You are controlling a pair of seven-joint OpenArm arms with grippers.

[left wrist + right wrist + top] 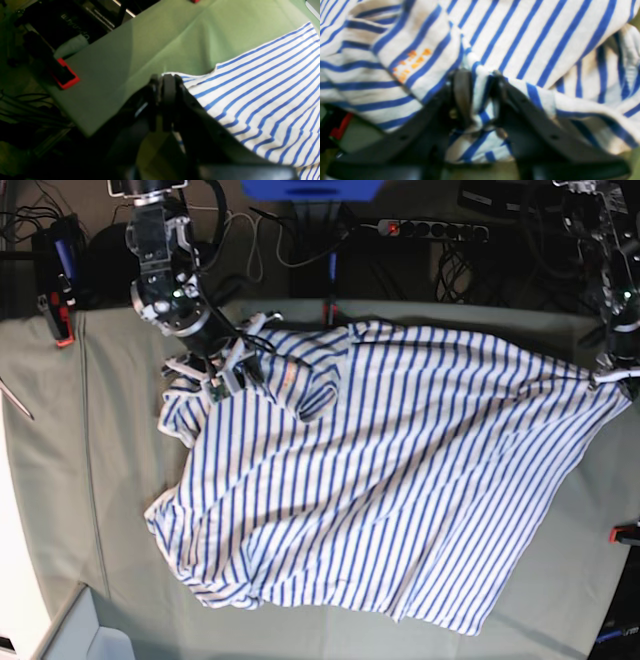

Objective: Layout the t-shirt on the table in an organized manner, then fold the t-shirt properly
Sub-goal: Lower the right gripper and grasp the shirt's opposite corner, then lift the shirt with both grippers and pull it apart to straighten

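1. Base view, from its left side: the right gripper (pixel 222 376) is down on the bunched upper-left part of the t-shirt (pixel 380 480), near the far edge of the table (pixel 90 480). In the right wrist view its jaws are closing on a pinched ridge of striped cloth (pixel 480 100), just beside some small orange print (pixel 412 62).

2. Middle: the t-shirt lies spread across the table but skewed, with folds piled at the end being gripped and a ragged lower-left edge. It is not yet laid out square.

3. Right side: the left gripper (pixel 612 376) holds a corner of the shirt at the table's right edge. The left wrist view shows its jaws shut on the cloth edge (pixel 175 76), with a red clamp (pixel 66 75) well apart on the table edge.

4. To do this step well, I judge both arms should draw apart gently, keeping the cloth low and only lightly taut.

5. The right grip looks set to hold several layers; pulling hard could drag the whole bunch rather than open it.

6. Check that the sleeves come free before flattening.
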